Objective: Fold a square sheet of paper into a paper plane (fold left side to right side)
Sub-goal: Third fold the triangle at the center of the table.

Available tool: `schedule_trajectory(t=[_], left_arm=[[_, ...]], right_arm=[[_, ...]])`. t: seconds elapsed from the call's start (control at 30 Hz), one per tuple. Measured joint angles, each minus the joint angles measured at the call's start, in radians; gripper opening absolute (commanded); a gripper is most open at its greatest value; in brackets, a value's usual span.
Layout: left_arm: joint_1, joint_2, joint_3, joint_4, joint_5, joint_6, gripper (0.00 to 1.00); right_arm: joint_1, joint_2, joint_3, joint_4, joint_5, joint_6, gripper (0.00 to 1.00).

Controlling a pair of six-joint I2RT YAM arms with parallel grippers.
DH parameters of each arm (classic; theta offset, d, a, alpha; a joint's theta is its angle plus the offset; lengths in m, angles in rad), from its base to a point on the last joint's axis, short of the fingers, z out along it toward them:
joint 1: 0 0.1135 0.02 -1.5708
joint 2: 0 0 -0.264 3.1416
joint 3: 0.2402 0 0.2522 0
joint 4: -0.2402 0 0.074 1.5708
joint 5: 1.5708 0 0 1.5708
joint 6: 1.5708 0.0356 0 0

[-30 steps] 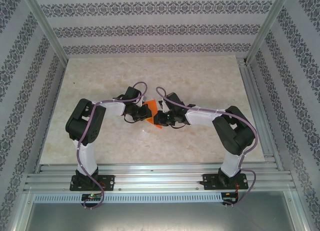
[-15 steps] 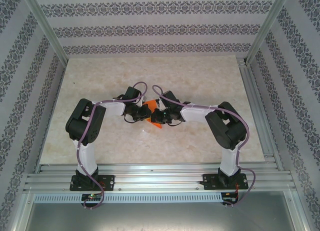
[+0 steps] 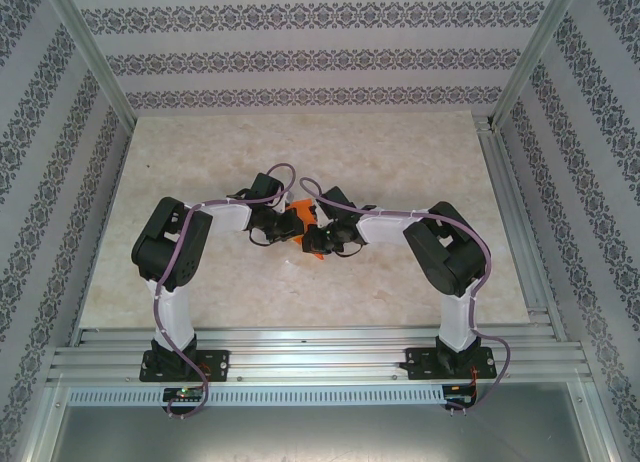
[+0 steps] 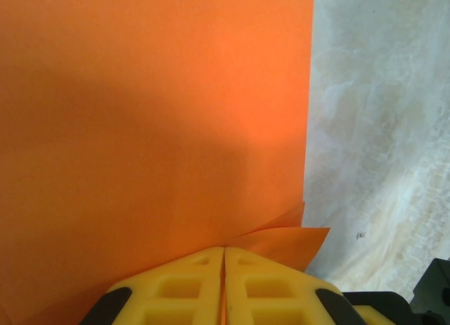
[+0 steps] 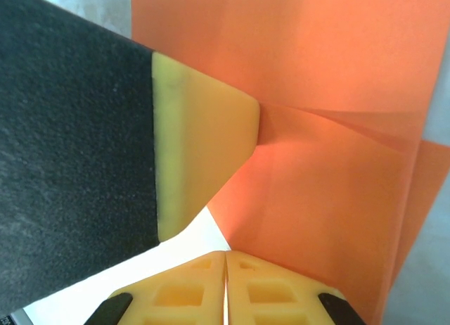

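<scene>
My left gripper has its two yellow fingertips pressed flat together at the bottom centre of the left wrist view. A thin orange line runs down the seam between them, so it is pinched onto an edge of the square sheet of paper. From there the paper rises and covers the left two thirds of that frame as a smooth orange sheet, shaded across its lower half. Just right of the fingertips, a small pointed flap of the same paper sticks out toward the lower right. The pale marbled table runs down the right of the frame.

My right gripper sits at the bottom centre of the right wrist view with its yellow fingertips closed tight. The paper passes beneath the right fingertip and the seam shows white, so I read it as pressing on the paper, not clamped on it. Above it the sheet fills the upper right of the frame, with a crease running toward the right edge. One of the left gripper's fingers, black with a yellow pad, comes in from the left, and its tip touches the paper at that crease.

From above, the two grippers meet nose to nose at the middle of the table. Orange paper shows between them and just beside them.
</scene>
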Motion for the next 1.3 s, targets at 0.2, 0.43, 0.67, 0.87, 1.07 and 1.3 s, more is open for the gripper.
schedule_trajectory(t=[0.2, 0.43, 0.67, 0.87, 1.07, 1.3], left_arm=[[-0.002, 0.001, 0.004, -0.007, -0.006, 0.000, 0.10], [-0.002, 0.005, 0.011, -0.015, -0.006, 0.000, 0.10], [-0.008, 0.009, 0.016, -0.016, -0.006, 0.001, 0.10], [-0.008, 0.010, 0.021, -0.020, -0.006, 0.002, 0.10], [-0.008, 0.010, 0.021, -0.021, -0.006, 0.004, 0.10], [-0.008, 0.010, 0.021, -0.021, -0.006, 0.004, 0.10]], right_arm=[[-0.014, -0.013, -0.041, 0.048, -0.014, 0.002, 0.09], [-0.045, -0.059, -0.134, 0.109, -0.064, 0.021, 0.09], [-0.058, -0.115, -0.223, 0.142, -0.070, 0.024, 0.09], [-0.073, -0.185, -0.265, 0.060, -0.075, 0.019, 0.11], [-0.079, -0.253, -0.201, -0.044, -0.085, 0.008, 0.11], [-0.057, -0.170, -0.069, 0.000, -0.097, 0.015, 0.10]])
